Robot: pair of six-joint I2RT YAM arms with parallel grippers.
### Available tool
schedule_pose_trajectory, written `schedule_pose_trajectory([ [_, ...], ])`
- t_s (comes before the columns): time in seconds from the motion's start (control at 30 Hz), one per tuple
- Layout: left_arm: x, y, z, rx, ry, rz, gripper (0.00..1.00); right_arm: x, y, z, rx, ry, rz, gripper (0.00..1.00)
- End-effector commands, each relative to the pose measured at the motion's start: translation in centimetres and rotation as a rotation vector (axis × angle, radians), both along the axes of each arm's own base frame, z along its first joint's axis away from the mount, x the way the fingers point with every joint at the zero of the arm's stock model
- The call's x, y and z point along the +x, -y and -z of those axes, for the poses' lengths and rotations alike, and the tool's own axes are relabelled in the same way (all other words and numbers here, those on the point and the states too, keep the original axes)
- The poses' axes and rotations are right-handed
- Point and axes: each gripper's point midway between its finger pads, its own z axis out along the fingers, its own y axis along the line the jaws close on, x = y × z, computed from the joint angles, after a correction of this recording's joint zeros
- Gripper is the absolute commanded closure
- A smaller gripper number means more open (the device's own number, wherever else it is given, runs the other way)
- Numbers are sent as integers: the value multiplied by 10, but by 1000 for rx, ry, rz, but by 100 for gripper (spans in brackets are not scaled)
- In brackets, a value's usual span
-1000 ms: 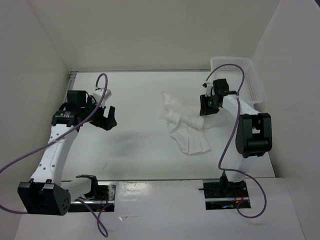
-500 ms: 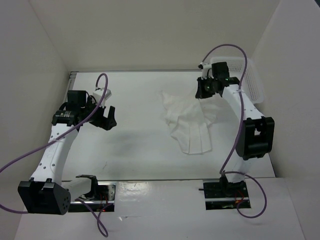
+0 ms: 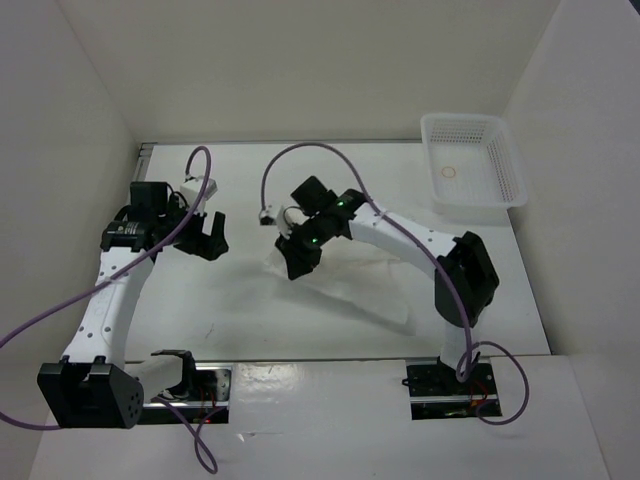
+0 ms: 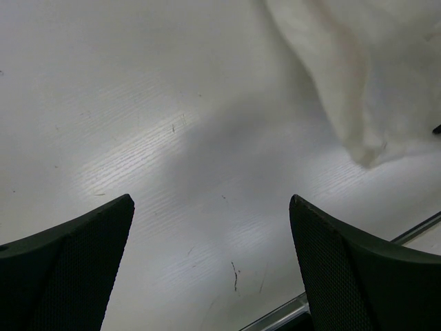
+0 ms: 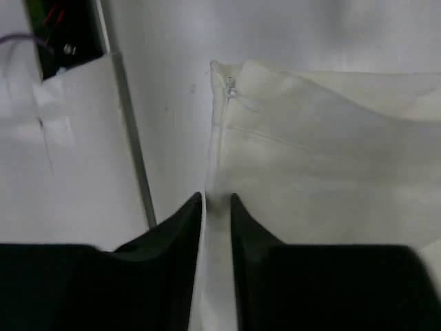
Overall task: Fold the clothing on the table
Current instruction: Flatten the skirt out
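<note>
White perforated plastic basket (image 3: 510, 165) sat upright, open side up, in the far right corner of the enclosure, close against the right wall (image 3: 590, 220). A small orange ring (image 3: 450, 171) showed on its floor, and whether it was a print or a loose object could not be resolved. Plain white back wall (image 3: 300, 70) and left wall (image 3: 50, 180) closed off the other sides, both unmarked, and a white front ledge (image 3: 320, 420) ran across the near side with two dark cut-outs (image 3: 218, 382), red wiring visible inside them.
</note>
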Motion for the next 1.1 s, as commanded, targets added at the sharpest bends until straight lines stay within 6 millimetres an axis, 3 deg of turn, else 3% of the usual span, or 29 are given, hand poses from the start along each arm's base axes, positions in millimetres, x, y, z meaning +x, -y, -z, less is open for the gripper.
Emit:
schedule_pose_trajectory([
  [0.0, -3, -5, -1, -2, 1, -23, 1, -27, -25, -14, 44, -35, -132, 68],
  [0.07, -3, -4, -1, -9, 2, -17, 1, -23, -31, -30, 73, -14, -146, 51],
  [0.1, -3, -6, -1, -9, 2, -26, 1, -21, -29, -29, 52, -8, -144, 43],
  [0.2, -3, -6, -1, -9, 2, -27, 1, 1, -18, -55, 67, 96, -83, 28],
  [0.23, -3, -6, -1, -9, 2, -27, 1, 23, 0, -70, 96, 134, -18, 25],
  [0.3, -5, -5, 0, -11, -4, -14, 1, 56, 21, -76, 133, 176, 94, 20],
  [0.33, -5, -5, 0, -11, -4, -14, 1, 75, 48, -64, 114, 178, 172, 20],
  [0.37, -5, -5, 0, -11, -4, -14, 1, 90, 60, -54, 71, 206, 237, 20],
  [0.43, -5, -5, 0, -11, -4, -14, 1, 107, 69, -31, -3, 254, 292, 20],
  [0.47, -4, -8, 0, -11, -4, -23, 1, 115, 69, -9, -80, 271, 315, 20],
  [0.53, -6, -10, 1, -11, -4, -34, 1, 118, 62, 16, -133, 267, 311, 20],
  [0.57, -6, -10, 1, -11, -4, -34, 1, 118, 56, 41, -183, 241, 297, 20],
  [0.63, -8, -10, -5, -10, 18, -34, 1, 125, 43, 49, -195, 248, 287, 21],
  [0.67, -9, -13, -3, -10, 9, -45, 1, 124, 35, 63, -212, 237, 259, 21],
  [0.77, -12, -16, -12, -8, 45, -55, 1, 134, 12, 59, -207, 291, 239, 21],
  [0.93, -15, -22, -15, -13, 60, -78, 1, 137, -8, 64, -223, 306, 208, 21],
  [1.07, -16, -24, -17, -11, 78, -87, 1, 135, -1, 76, -266, 296, 214, 21],
])
